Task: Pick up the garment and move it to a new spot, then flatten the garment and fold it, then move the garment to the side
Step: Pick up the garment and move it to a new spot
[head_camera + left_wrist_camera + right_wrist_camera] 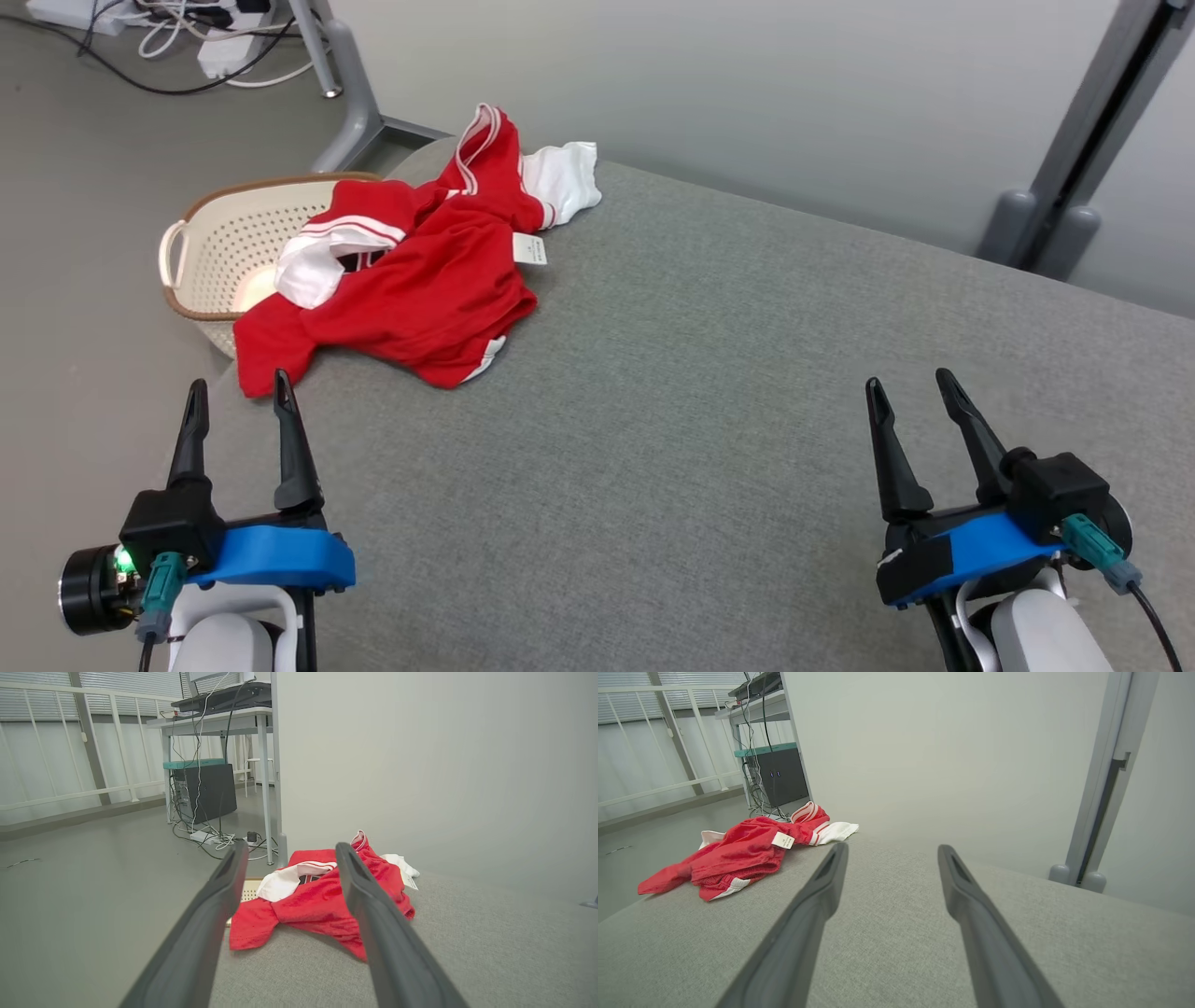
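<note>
A crumpled red garment (420, 289) with white trim and a white tag lies at the far left corner of the grey fabric surface (709, 392), one sleeve hanging over the left edge. It also appears ahead in the left wrist view as the garment (313, 903) and far left in the right wrist view as the garment (738, 851). My left gripper (240, 392) stands open just short of the garment's near sleeve, nothing between its fingers. Over at the lower right my right gripper (910, 387) is open and empty, well away from the cloth.
A cream perforated laundry basket (219, 247) sits on the floor beside the surface's left corner, partly under the garment. A desk leg (350, 93) and cables (187, 37) stand beyond it. A grey post (1083, 140) rises at the back right. A pale wall backs the surface.
</note>
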